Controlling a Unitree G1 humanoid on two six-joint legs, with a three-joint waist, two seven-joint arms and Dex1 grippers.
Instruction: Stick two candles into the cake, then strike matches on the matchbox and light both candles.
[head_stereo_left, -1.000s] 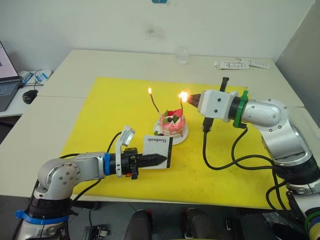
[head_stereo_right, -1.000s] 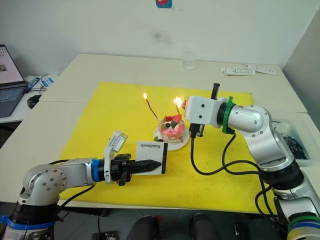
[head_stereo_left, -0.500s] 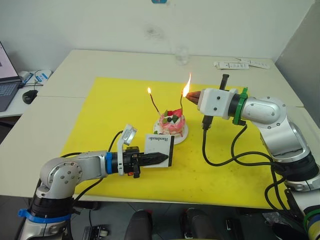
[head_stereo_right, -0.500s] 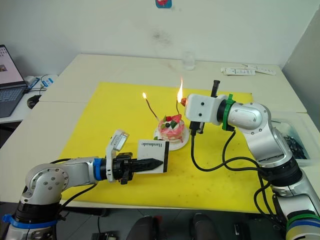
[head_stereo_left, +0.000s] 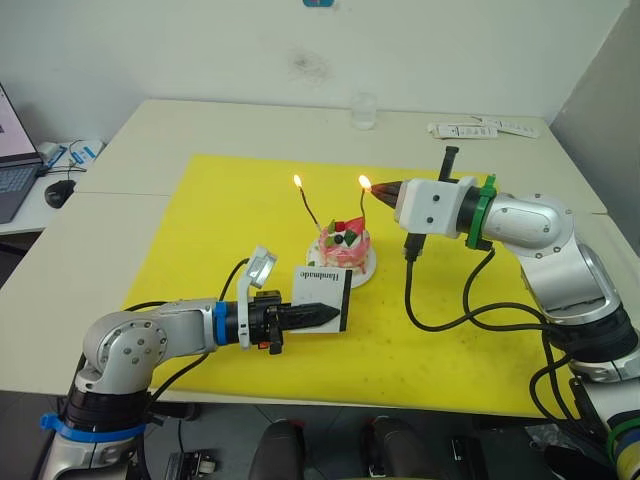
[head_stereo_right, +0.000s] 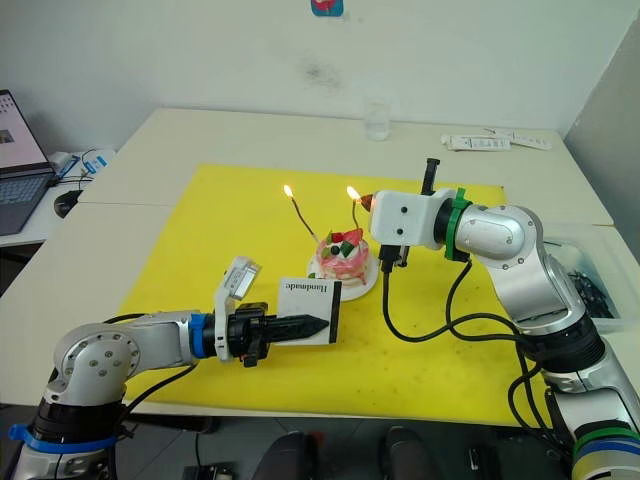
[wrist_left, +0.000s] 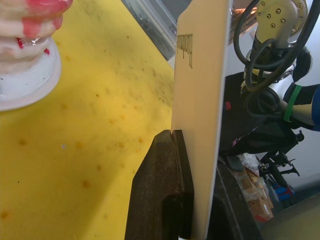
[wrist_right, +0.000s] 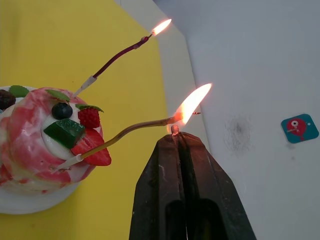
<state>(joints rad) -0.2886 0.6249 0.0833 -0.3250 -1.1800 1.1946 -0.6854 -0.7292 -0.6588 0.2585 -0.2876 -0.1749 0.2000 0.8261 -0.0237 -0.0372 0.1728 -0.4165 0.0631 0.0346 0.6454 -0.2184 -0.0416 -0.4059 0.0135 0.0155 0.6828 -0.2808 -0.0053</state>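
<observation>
Level, right arm (head_stereo_left: 384, 190) reaches beside candle (wrist_right: 130, 131) flame.

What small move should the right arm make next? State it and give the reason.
Probably draw the right gripper back from the cake. Both candles already carry flames in the right wrist view, and its shut jaws sit right at the nearer candle's burning tip, so lingering risks bending it or knocking the flame. The left gripper can simply hold the matchbox.
</observation>
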